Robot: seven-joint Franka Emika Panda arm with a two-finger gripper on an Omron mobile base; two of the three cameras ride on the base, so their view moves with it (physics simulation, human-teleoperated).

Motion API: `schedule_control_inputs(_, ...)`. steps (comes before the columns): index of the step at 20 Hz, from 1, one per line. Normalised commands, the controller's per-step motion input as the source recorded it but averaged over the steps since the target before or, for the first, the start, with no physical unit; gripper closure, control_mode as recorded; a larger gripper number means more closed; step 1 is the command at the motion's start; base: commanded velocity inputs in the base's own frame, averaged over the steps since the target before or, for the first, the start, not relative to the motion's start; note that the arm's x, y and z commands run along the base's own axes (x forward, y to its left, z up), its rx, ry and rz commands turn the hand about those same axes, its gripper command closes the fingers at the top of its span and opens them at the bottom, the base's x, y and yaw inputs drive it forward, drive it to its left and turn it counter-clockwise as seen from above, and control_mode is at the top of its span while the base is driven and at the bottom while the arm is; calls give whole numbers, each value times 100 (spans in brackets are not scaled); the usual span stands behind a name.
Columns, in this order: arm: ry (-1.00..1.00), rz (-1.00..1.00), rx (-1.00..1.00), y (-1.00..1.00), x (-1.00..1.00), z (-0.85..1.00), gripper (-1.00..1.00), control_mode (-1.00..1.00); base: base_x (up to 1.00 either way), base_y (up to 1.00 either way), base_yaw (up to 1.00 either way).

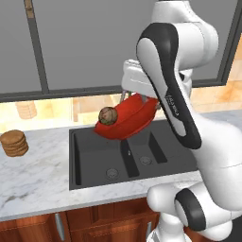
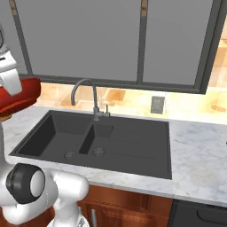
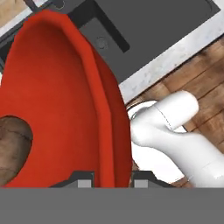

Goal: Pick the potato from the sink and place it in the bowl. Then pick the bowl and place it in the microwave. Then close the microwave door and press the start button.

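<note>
A: What is seen at the far left of the left base view?

B: A stack of wooden discs (image 1: 13, 143) is set on the marble counter (image 1: 38, 175), well apart from everything in play. Further right, the bowl (image 1: 126, 118) is held in the air above the sink (image 1: 127, 158), tilted steeply, with the potato (image 1: 108, 116) lodged inside it near the lower edge.

A: And how is the bowl gripped?

B: In the hand view the gripper (image 3: 113, 180) is seen pinched on the bowl's rim, one fingertip on the inner face and one on the outer, the jaws narrowed to the thickness of the wall. The potato is seen at the left edge of that view, against the inner slope.

A: What is called for in the step in hand?

B: The carry to the microwave is judged to be under way. The bowl would best be levelled before it is swung far, since at this tilt the potato could be rolled out over the lip. A slow, smooth transfer is advised, as a one-sided rim hold is likely to let the bowl pivot.

A: And on the right?

B: In the right base view the faucet (image 2: 86, 98) is seen behind the sink; it should be cleared by the bowl.
</note>
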Motion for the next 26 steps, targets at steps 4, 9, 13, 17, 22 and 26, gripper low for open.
schedule_control_inputs(4, -48, -20, 0, -17, -32, 22, 100, -100, 0, 0, 0)
schedule_control_inputs(9, -31, -14, 7, -27, -19, -2, 100, -100, 0, 0, 0)
schedule_control_inputs(13, -23, -11, 25, -34, -1, -1, 100, -100, 0, 0, 0)
schedule_control_inputs(17, -16, -9, 30, -36, -1, -2, 100, -100, 0, 0, 0)
schedule_control_inputs(22, -4, -12, 11, -5, -1, 0, 100, -100, 0, 0, 0)
schedule_control_inputs(26, -6, -18, 12, -1, 0, 0, 100, -100, 0, 0, 0)
